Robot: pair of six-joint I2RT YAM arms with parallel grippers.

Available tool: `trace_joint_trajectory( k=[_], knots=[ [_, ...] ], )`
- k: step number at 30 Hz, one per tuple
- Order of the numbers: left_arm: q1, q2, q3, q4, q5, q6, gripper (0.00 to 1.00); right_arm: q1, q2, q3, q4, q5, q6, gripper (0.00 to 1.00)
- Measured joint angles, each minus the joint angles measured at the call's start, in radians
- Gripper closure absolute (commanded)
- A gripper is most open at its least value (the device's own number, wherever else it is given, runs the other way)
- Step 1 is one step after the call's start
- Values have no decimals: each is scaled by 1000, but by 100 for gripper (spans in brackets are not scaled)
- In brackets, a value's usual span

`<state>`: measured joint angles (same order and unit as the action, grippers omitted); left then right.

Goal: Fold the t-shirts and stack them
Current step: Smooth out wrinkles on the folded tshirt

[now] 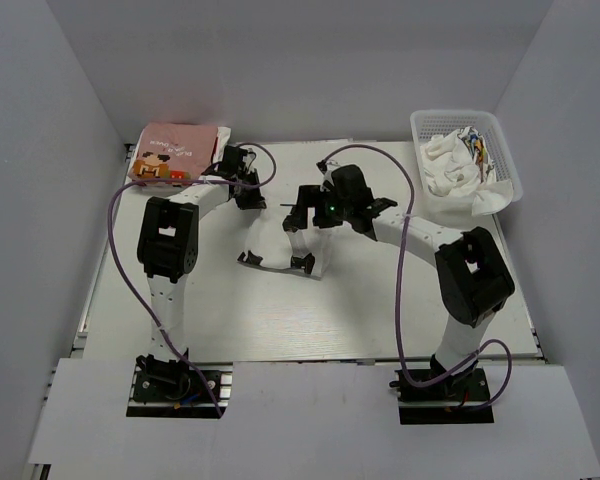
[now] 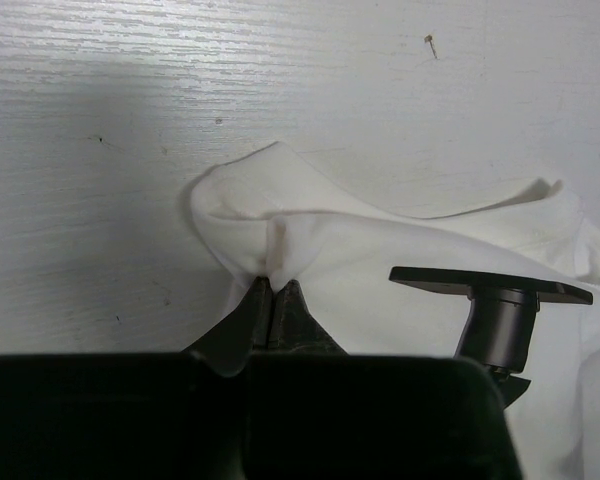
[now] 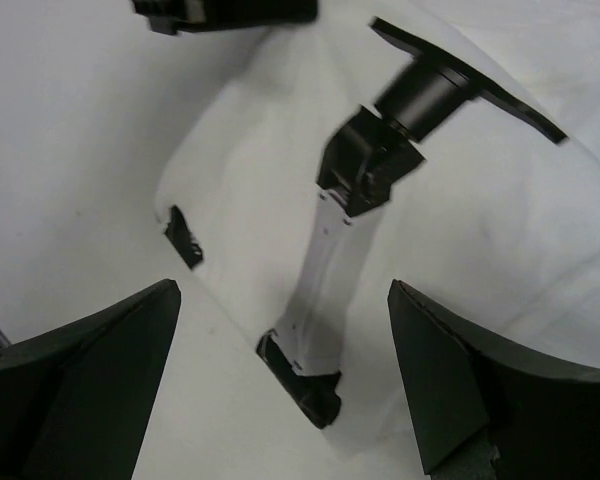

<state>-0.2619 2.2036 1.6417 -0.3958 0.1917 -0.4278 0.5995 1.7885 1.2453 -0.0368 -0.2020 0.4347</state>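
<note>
One soft, rumpled white t-shirt [image 2: 380, 240]

A: Top view?
B: Fixed, high, behind the arm bases. It looks down and forward over the whole table [image 1: 330, 330].
A: Wrists?
B: Left wrist is very near the tabletop, facing down at the white t-shirt [image 2: 380, 250]. Right wrist is higher, facing down. Both wrist views share that white t-shirt [image 3: 540, 230].
</note>
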Motion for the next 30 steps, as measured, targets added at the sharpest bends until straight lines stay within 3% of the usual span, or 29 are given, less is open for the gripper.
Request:
trace_joint_trajectory(
  k=[10, 18, 23, 25, 26, 27, 30],
  knots=[
    [0, -4, -14, 16, -1, -4, 100, -4, 80, -98, 255, -120, 77, 10],
    [0, -4, -16, 11, -1, -6, 100, -87, 125, -283, 489, -176, 193, 10],
    [-2, -4, -14, 9, 10, 5, 99, -114, 137, -309, 573, -243, 176, 10],
    [-2, -4, -4, -6, 12, 22, 72, -115, 137, -303, 564, -263, 145, 10],
    [-2, -4, 6, -17, 12, 31, 48, -115, 132, -299, 552, -266, 121, 10],
    [-2, -4, 17, -30, 10, 39, 1, -113, 126, -291, 528, -264, 97, 10],
    [-2, -15, 50, -74, -42, 33, 0, -112, 78, -243, 385, -234, 7, 10]
  ],
)
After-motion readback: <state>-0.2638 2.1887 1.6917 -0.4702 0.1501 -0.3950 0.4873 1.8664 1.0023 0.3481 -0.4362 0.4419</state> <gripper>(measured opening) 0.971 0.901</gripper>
